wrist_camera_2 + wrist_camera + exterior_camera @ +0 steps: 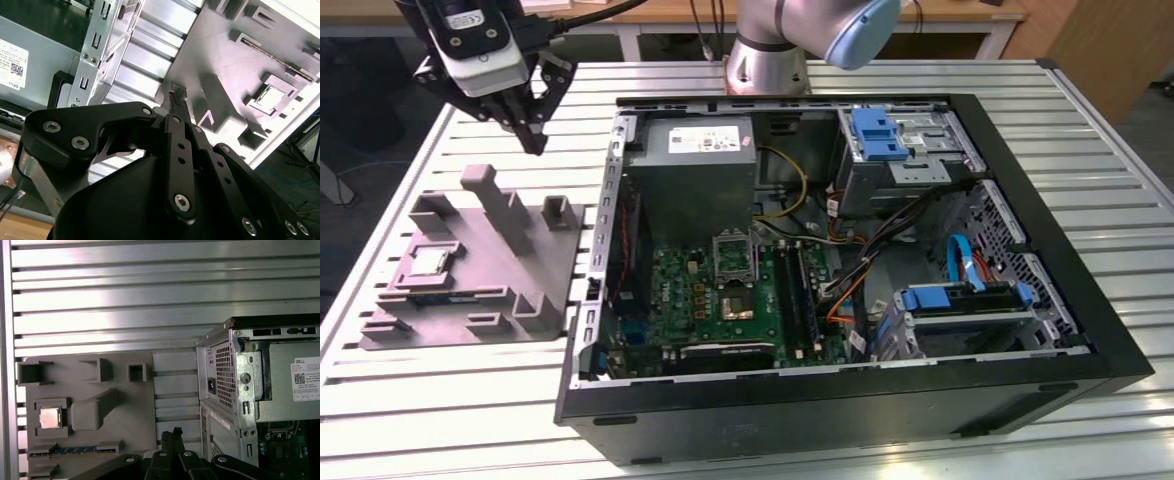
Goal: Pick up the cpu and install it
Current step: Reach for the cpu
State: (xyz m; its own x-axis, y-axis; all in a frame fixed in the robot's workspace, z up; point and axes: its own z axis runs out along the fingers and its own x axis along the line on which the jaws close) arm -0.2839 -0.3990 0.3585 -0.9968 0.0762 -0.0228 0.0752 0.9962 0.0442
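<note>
Though shut tip against tip, gripping nothing between the fingers (531,135) (175,102) (176,436). Hanging in the air above the slatted metal table (454,420), near the far end of a grey holder block (520,255), touching none of it. Lying flat in a square recess of that block, toward the exterior view's left and well apart from the fingers: the cpu (427,262) (270,97) (50,417), silvery top up, not yet picked up. Just beside it, in a long slot of the same block, a narrow memory stick (75,450). Off to the exterior view's right, an open computer case (854,400) resting on the table. Inside, a grey power-supply box (700,175) at the far end, and nearer, a green board (687,300) with a silvery socket frame (735,255).
</note>
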